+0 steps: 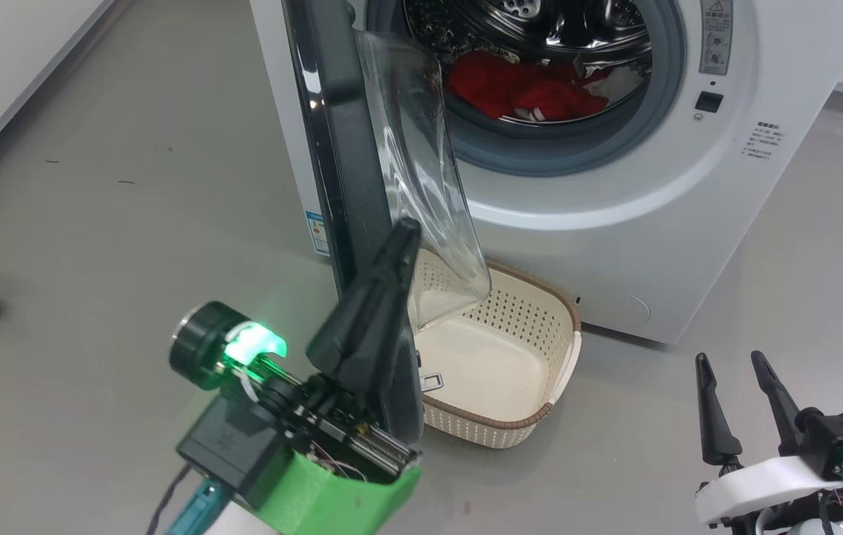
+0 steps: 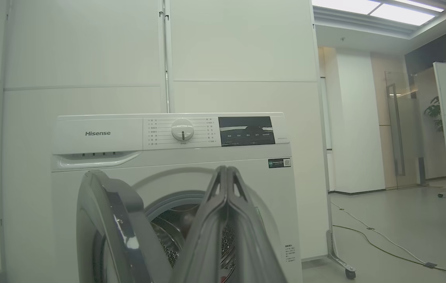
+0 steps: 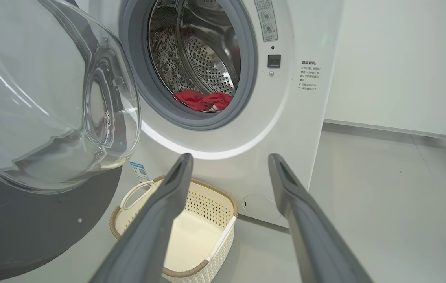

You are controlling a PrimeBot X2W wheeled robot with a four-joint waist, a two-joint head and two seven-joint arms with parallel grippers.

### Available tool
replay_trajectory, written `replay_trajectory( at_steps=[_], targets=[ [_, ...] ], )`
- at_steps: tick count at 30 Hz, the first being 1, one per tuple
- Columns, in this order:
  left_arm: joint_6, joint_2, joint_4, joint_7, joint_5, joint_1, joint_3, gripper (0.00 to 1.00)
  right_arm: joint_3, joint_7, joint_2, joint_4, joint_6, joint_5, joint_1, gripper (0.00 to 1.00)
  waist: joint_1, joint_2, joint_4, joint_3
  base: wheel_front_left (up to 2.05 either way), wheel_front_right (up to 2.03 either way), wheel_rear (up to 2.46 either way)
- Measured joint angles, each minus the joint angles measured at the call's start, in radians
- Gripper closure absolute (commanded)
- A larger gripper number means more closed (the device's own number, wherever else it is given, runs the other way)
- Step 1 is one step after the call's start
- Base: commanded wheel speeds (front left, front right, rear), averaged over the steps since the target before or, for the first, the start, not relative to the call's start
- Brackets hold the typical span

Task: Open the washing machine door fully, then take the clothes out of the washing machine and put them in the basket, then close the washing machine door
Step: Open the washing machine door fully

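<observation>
Pressed shut, finger against finger with nothing between them, my left pincer rises at the lower edge of the washing machine door. From my head the dark fingers overlap that edge, and I cannot tell whether they touch it. Along my left wrist the closed tips point at the washing machine, with the door standing just to their left.

My right pincer hangs wide open and holds nothing, low on my right over the grey floor and well apart from the machine. Between its spread fingers I look at the white front panel below the drum opening.

The door stands swung out on my left, nearly edge-on to my head camera, its clear glass bowl bulging toward the drum side.

The clothes lie in the bottom of the steel drum, just behind the grey seal: a red heap with a little white showing.

The basket sits on the floor, close against the foot of the machine below the opening. From my head the glass bowl overhangs its left end. At my right wrist its brown rim and one loop handle show beside my left-hand finger.
</observation>
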Motion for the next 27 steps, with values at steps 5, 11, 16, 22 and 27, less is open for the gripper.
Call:
replay_trajectory(
  at_steps=[5, 11, 16, 22, 27],
  targets=[
    [-0.038, 0.003, 0.009, 0.022, -0.011, 0.048, -0.089, 1.00, 0.006, 0.000, 0.005, 0.006, 0.012, -0.018, 0.000, 0.00, 0.0000, 0.0000, -0.014, 0.004, 0.00, 0.00, 0.00],
    [-0.052, 0.006, 0.062, 0.095, -0.033, 0.092, -0.163, 1.00, 0.000, 0.000, 0.008, 0.009, 0.017, -0.019, -0.001, 0.00, 0.0000, 0.0000, -0.031, 0.015, 0.00, 0.00, 0.00],
    [-0.055, 0.009, 0.114, 0.140, -0.051, 0.133, -0.195, 1.00, 0.000, 0.000, 0.012, 0.013, 0.026, -0.026, -0.002, 0.00, 0.0000, 0.0000, -0.042, 0.026, 0.00, 0.00, 0.00],
    [-0.056, 0.018, 0.188, 0.173, -0.053, 0.144, -0.200, 1.00, -0.009, 0.000, 0.015, 0.013, 0.027, -0.026, -0.010, 0.00, 0.0000, 0.0000, -0.047, 0.042, 0.00, 0.00, 0.00],
    [-0.037, 0.025, 0.231, 0.173, -0.051, 0.150, -0.174, 1.00, -0.012, 0.000, 0.016, 0.014, 0.035, -0.028, -0.021, 0.00, 0.0000, 0.0000, -0.046, 0.051, 0.00, 0.00, 0.00]
  ],
)
